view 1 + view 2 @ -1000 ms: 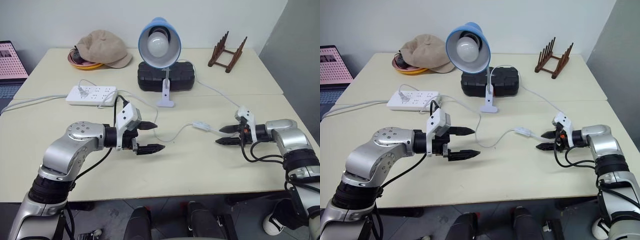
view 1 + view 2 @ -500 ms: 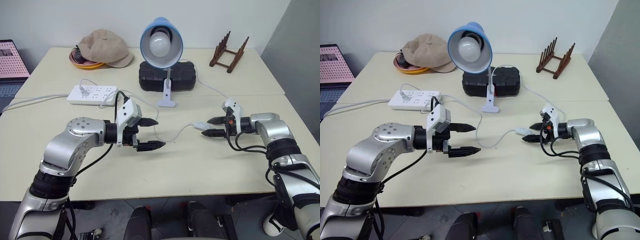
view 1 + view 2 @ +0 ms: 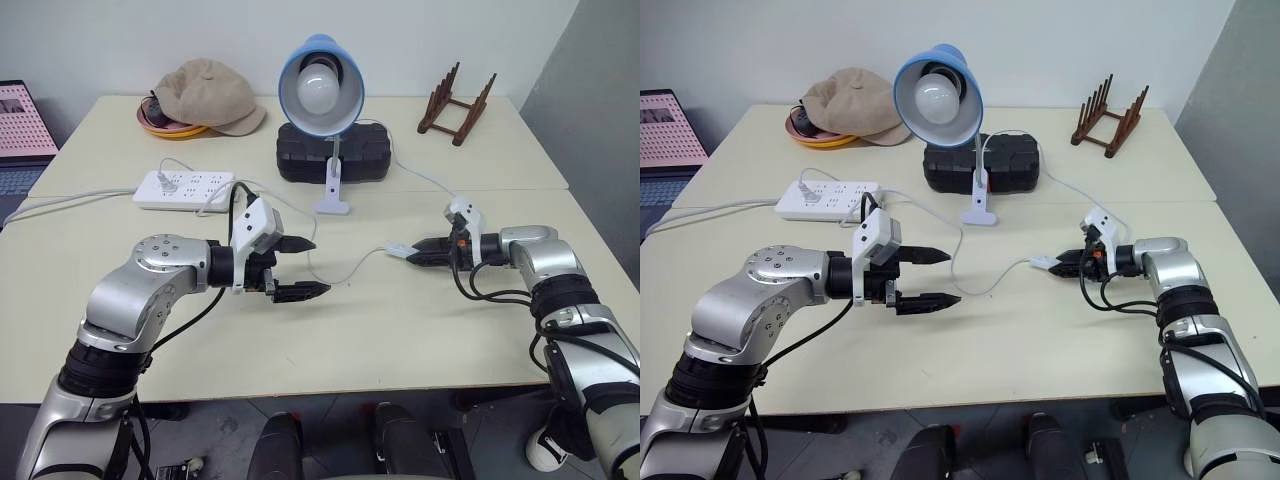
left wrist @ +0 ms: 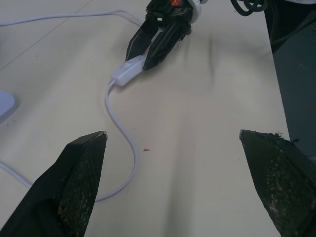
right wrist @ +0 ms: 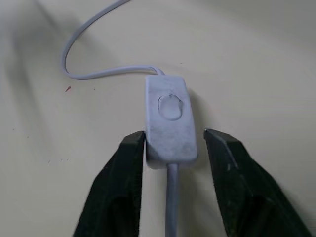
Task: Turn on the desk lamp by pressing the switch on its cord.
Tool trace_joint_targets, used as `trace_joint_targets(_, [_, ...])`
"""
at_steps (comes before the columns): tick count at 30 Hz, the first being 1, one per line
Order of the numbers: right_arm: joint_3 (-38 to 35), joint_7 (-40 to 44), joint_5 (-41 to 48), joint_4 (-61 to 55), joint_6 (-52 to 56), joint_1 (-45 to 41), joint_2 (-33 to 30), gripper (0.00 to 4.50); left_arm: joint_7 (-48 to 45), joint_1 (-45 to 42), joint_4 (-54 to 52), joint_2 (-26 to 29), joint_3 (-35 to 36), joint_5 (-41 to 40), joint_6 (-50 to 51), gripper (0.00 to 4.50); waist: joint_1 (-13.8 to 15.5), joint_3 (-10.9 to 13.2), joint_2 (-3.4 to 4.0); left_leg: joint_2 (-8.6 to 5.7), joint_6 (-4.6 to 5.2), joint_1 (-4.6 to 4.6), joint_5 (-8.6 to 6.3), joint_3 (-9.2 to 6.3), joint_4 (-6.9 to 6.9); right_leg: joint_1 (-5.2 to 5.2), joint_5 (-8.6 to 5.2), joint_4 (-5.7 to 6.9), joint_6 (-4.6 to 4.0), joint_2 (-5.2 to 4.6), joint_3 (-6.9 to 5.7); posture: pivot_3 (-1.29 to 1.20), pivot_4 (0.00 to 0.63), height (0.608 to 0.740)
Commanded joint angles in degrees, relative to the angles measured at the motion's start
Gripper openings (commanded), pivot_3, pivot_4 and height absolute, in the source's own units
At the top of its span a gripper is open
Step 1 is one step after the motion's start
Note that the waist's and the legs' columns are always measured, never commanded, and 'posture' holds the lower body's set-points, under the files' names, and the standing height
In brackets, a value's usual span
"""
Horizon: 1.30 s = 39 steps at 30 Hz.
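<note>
The desk lamp (image 3: 320, 85) stands at the back of the table, its blue shade facing me and its bulb showing no glow. Its thin white cord (image 3: 345, 270) loops forward to the switch (image 3: 399, 250), which lies flat on the table. My right gripper (image 3: 415, 251) is shut on the switch (image 5: 170, 118), one black finger on each long side of its near end; the oval button faces up, uncovered. My left gripper (image 3: 300, 268) hovers open to the left of the cord loop, holding nothing, and in its wrist view the fingers (image 4: 84, 168) stand wide apart.
A white power strip (image 3: 185, 188) lies back left, a black case (image 3: 333, 155) sits behind the lamp base, and a beige cap (image 3: 205, 95) rests on a dish. A wooden rack (image 3: 455, 100) stands back right. A laptop (image 3: 20, 135) is at the far left.
My right gripper moved left to the switch with its fingers open, then closed them around it. The left arm stayed still.
</note>
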Motion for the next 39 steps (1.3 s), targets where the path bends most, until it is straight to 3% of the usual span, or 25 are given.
trace_joint_targets(1, [-0.94, 0.98, 0.23, 0.03, -0.95, -1.49, -0.21, 1.07, 0.16, -0.6, -1.78, 0.38, 0.9, -0.46, -0.38, 4.5, 0.0, 0.0, 0.0, 0.0, 0.0, 0.0, 0.0, 0.0, 0.0, 0.0, 0.0, 0.0, 0.0, 0.0, 0.0, 0.0, 0.15, 0.74])
trace_joint_targets(6, [-0.7, 1.63, 0.1, -0.82, -1.08, -1.07, -0.5, 1.06, 0.33, -0.13, -2.08, 0.43, 1.03, -0.47, -0.46, 4.5, 0.0, 0.0, 0.0, 0.0, 0.0, 0.0, 0.0, 0.0, 0.0, 0.0, 0.0, 0.0, 0.0, 0.0, 0.0, 0.0, 0.15, 0.74])
trace_joint_targets(9, [-1.29, -0.26, 0.34, -8.83, -2.6, 0.77, -1.15, 1.06, 1.43, 0.87, -3.45, 0.54, 3.01, -2.64, 2.11, 4.5, 0.0, 0.01, 0.02, 0.0, 0.0, 0.0, 0.0, 0.0, 0.0, 0.0, 0.0, 0.0, 0.0, 0.0, 0.0, 0.0, 0.15, 0.74])
trace_joint_targets(14, [-3.27, -10.49, 0.04, -26.81, -6.28, 6.76, 0.31, 1.06, 8.47, 3.55, -7.69, -1.74, 12.16, -16.78, 17.56, 4.5, -0.09, 0.01, 0.02, 0.04, 0.0, -0.03, 0.0, -0.04, -0.03, -0.07, -0.05, 0.05, 0.08, 0.01, -0.03, 0.0, 0.15, 0.74])
trace_joint_targets(18, [-2.29, -18.55, -2.83, -44.1, -14.66, 16.67, 2.22, 1.06, 24.55, 6.81, -10.13, -10.65, 21.05, -37.22, 29.82, 4.5, 0.17, -0.04, -0.01, 0.03, -0.01, -0.03, -0.01, -0.07, 0.01, 0.0, -0.09, 0.07, 0.15, -0.02, -0.04, 0.0, 0.15, 0.74])
trace_joint_targets(21, [-2.28, -21.72, -3.26, -48.61, -17.42, 20.42, 3.59, 1.06, 34.05, 7.29, -9.81, -16.03, 22.41, -42.75, 29.9, 4.5, 0.45, -0.03, -0.01, 0.0, -0.02, -0.03, -0.02, -0.12, 0.03, 0.04, -0.11, 0.06, 0.21, -0.06, -0.06, 0.0, 0.15, 0.74])
trace_joint_targets(27, [-1.94, -23.34, -1.63, -54.3, -19.14, 23.5, 4.47, 1.06, 40.13, 5.84, -7.47, -19.74, 18.78, -40.45, 27.28, 4.5, 0.49, -0.04, -0.02, -0.05, -0.03, 0.45, 0.0, -0.1, 0.13, 0.49, -0.03, 0.06, 0.17, -0.04, -0.01, 0.0, 0.15, 0.74])
trace_joint_targets(39, [-0.68, -22.74, -1.11, -57.97, -22.38, 25.01, 3.08, 1.06, 38.21, 1.25, 0.23, -21.54, 15.72, -38.39, 23.61, 4.5, 0.54, -0.04, -0.02, -0.03, -0.03, 0.51, 0.0, -0.07, 0.0, 0.5, -0.07, -0.02, 0.06, -0.01, 0.01, 0.0, 0.15, 0.74])
